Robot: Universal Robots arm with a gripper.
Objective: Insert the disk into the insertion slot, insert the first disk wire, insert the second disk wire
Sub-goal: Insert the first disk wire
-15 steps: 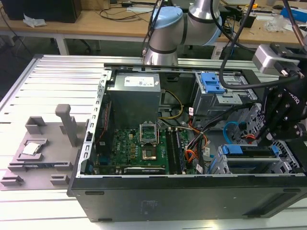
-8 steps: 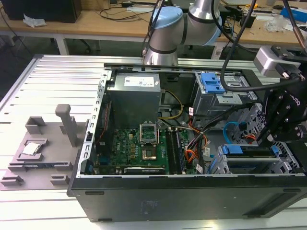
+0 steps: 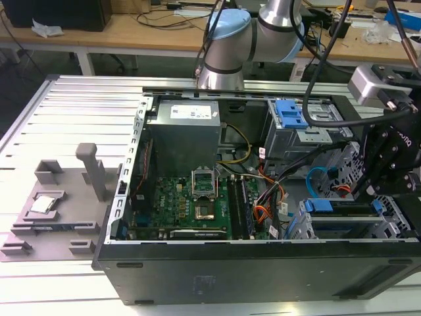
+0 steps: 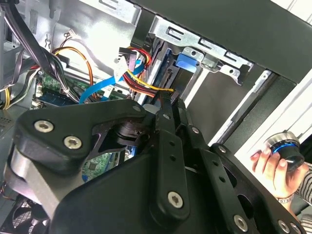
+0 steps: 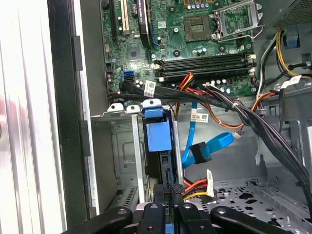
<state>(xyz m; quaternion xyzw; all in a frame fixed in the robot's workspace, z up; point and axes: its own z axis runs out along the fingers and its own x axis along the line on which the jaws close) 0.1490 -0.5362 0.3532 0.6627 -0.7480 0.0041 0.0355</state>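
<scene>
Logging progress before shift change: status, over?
Gripper shut on first disk wire, at disk edge. Disk in insertion slot. Second disk wire loose beside it.

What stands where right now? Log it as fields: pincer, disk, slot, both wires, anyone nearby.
pincer: inside the case at the disk's edge, shut on the first disk wire's black plug
first disk wire: red, orange and yellow bundle; whether the plug is seated cannot be told
disk: in the insertion slot, blue carrier facing out
insertion slot: silver perforated cage
second disk wire: light-blue flat cable, looped, its plug hanging free beside the disk
hand: outside the case, on a round knob
</scene>
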